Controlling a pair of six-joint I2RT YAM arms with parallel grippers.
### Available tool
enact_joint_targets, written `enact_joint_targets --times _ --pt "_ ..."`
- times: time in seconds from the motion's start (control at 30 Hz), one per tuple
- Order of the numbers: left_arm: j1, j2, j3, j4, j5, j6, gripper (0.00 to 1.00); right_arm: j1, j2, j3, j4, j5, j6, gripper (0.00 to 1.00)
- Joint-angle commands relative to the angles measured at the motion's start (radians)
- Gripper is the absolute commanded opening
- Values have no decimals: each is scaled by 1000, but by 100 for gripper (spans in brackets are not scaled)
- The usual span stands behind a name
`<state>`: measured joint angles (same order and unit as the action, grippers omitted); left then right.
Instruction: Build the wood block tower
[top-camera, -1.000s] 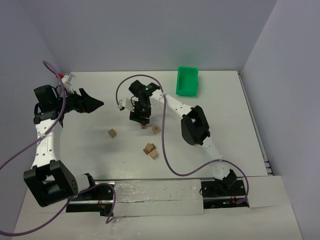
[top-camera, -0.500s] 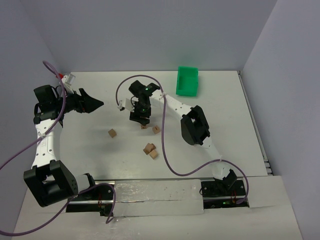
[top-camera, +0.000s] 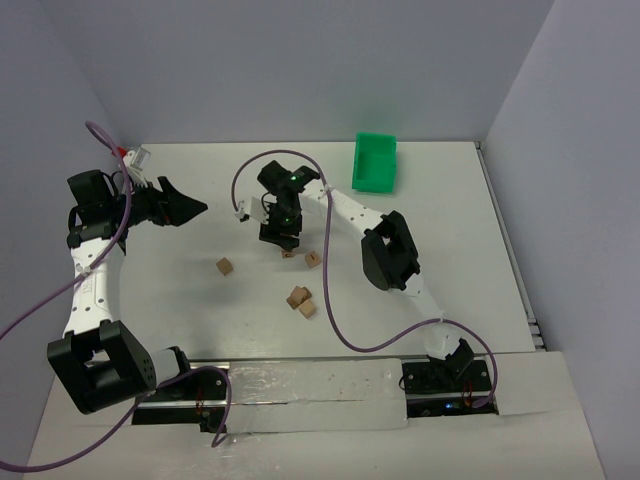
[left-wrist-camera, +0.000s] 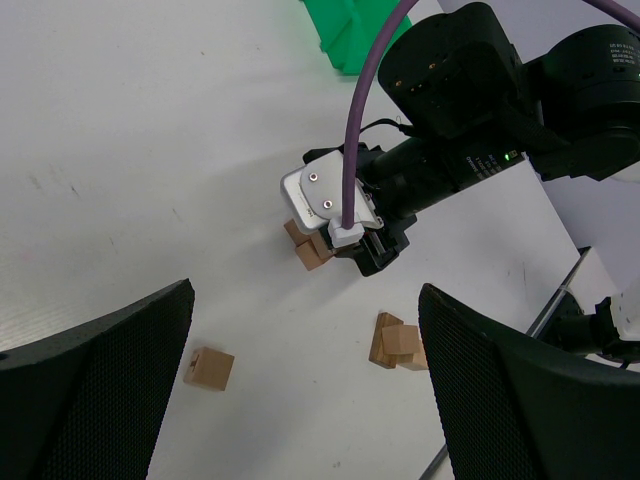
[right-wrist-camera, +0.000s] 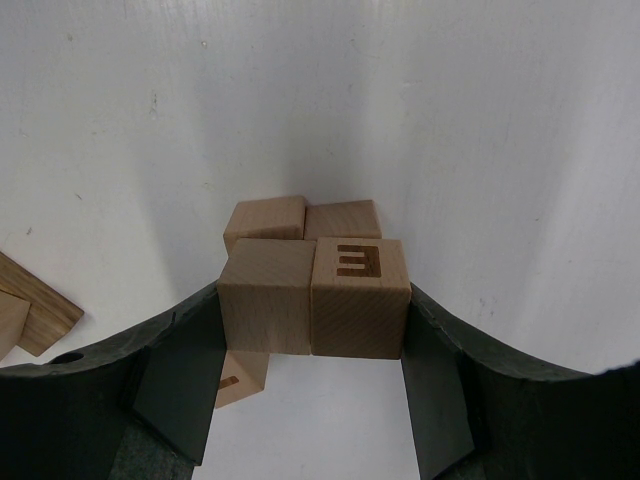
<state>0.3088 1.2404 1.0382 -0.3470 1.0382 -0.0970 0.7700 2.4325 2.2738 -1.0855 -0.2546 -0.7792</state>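
your left gripper hangs over the far left of the table, jaws spread wide with nothing in them, well apart from the work. moving right, one loose cube lies alone. then comes your right gripper at mid-table, jaws narrowed on two wood blocks side by side, a plain cube and a marked cube, just above two lower cubes. that cluster is all the tower there is: no single column yet. the risk is the pinched pair. only pressure across their seam holds them, so easing off unevenly could drop or twist one, and setting both down gives a two-wide wall you'd have to undo. count: two held, two beneath, five loose overhead, namely that lone one, a stamped cube and a touching trio; one green bin far right.
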Motion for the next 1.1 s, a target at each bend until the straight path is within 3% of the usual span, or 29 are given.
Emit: enact_joint_targets --times 0.0,0.13,0.33,0.67,0.73,1.07 --pt "7 2 3 37 39 2 99 3 1 42 6 1 -8 64" --pt "7 2 2 37 39 2 99 5 -1 41 6 -1 -6 67" --pt "7 4 5 40 40 -1 99 8 -7 43 9 0 -3 83" --pt "7 -1 0 42 36 -3 99 9 -30 49 9 -12 11 88" --pt "8 -2 -1 45 27 -8 99 8 -47 58 13 -24 23 99" --pt "11 -14 12 48 -46 -50 99 9 -163 81 23 -53 73 100"
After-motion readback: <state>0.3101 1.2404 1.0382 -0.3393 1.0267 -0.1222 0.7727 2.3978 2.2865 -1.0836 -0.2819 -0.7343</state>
